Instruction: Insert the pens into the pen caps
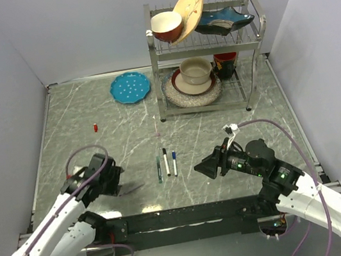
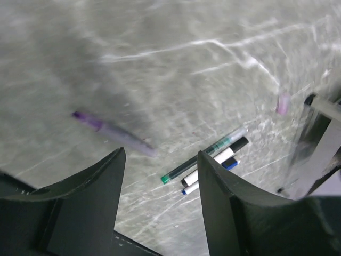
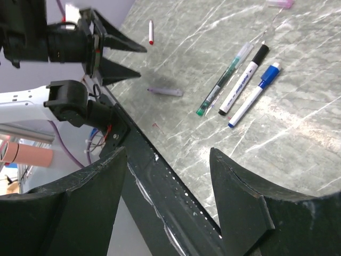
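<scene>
Three pens lie side by side mid-table: a green one, a white one with a black end and a white one with a blue end. They show again in the left wrist view and the right wrist view. A small red piece lies far left; it looks white with a red tip in the right wrist view. A blurred purplish stick lies near my left gripper, which is open and empty. My right gripper is open and empty, right of the pens.
A dish rack with bowls and plates stands at the back right. A blue plate lies left of it. A small pale pink piece lies beyond the pens. The black rail runs along the near edge.
</scene>
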Robot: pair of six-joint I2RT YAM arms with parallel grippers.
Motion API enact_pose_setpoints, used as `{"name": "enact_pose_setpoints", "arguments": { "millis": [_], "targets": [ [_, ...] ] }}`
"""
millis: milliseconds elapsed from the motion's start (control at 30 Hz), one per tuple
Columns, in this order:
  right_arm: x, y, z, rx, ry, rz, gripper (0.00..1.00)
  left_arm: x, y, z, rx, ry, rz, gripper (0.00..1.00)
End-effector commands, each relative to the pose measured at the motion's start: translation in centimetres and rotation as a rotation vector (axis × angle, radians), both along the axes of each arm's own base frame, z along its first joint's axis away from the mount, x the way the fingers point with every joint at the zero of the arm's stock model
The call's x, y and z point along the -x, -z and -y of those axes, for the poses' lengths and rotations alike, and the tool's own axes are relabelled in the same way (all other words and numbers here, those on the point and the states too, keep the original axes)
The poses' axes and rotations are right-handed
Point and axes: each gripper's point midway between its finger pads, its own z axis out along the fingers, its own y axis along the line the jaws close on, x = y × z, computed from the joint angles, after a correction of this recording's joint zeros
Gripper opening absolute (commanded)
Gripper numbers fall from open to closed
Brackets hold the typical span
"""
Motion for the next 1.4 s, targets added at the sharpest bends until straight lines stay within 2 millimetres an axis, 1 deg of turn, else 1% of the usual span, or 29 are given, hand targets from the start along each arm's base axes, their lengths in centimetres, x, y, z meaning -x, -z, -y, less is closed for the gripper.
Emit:
{"name": "enact_pose_setpoints", "arguments": {
  "millis": [0, 33, 167, 300, 400, 467, 633, 767, 967, 1067, 1167, 1300, 1367],
  "targets": [
    [-0.7, -2.7, -0.4, -0.023, 0.003, 0.057, 0.71, 1.8, 0.6, -0.9, 0.097, -0.192, -0.068, 0.61],
    [-0.8, -2.9, -0.4, -0.02, 0.007, 0.06, 0.71, 2.1, 0.8, -1.1, 0.099, -0.218, -0.079, 0.61],
    [-0.8, -2.4, -0.1, -0.023, 0.022, 0.057, 0.71, 1.8, 0.8, -1.3, 0.098, -0.255, -0.081, 0.61],
    [-1.0, -2.1, 0.1, -0.021, 0.044, 0.044, 0.71, 1.7, 1.6, -0.5, 0.1, -0.255, -0.142, 0.62],
    [-0.9, -2.2, -0.1, -0.032, 0.033, 0.045, 0.7, 1.7, 2.5, -0.5, 0.084, -0.274, -0.173, 0.62],
    [-0.9, -2.3, -0.3, -0.035, 0.028, 0.049, 0.7, 1.1, 2.4, 0.0, 0.106, -0.269, -0.149, 0.61],
    [-0.8, -2.0, -0.3, -0.018, 0.012, 0.051, 0.7, 1.4, 2.2, -0.3, 0.091, -0.301, -0.15, 0.63],
    [-0.9, -1.9, -0.4, -0.008, 0.011, 0.051, 0.7, 1.1, 2.1, 0.3, 0.115, -0.291, -0.121, 0.63],
    [-1.0, -1.4, -0.7, -0.007, 0.009, 0.033, 0.7, 1.8, 3.3, 1.2, 0.101, -0.282, -0.186, 0.62],
    [-1.1, -1.2, -0.6, -0.011, 0.016, 0.03, 0.7, 2.0, 3.9, 1.1, 0.08, -0.3, -0.21, 0.62],
    [-1.0, -1.4, -0.5, -0.01, 0.015, 0.036, 0.7, 1.5, 3.9, 1.1, 0.078, -0.318, -0.193, 0.62],
    [-1.0, -2.0, -0.3, -0.017, 0.02, 0.052, 0.7, 1.2, 4.3, 0.0, 0.042, -0.385, -0.18, 0.61],
    [-0.9, -2.1, -0.2, -0.016, 0.021, 0.054, 0.7, 0.4, 4.0, -0.2, 0.041, -0.399, -0.137, 0.61]
  ]
}}
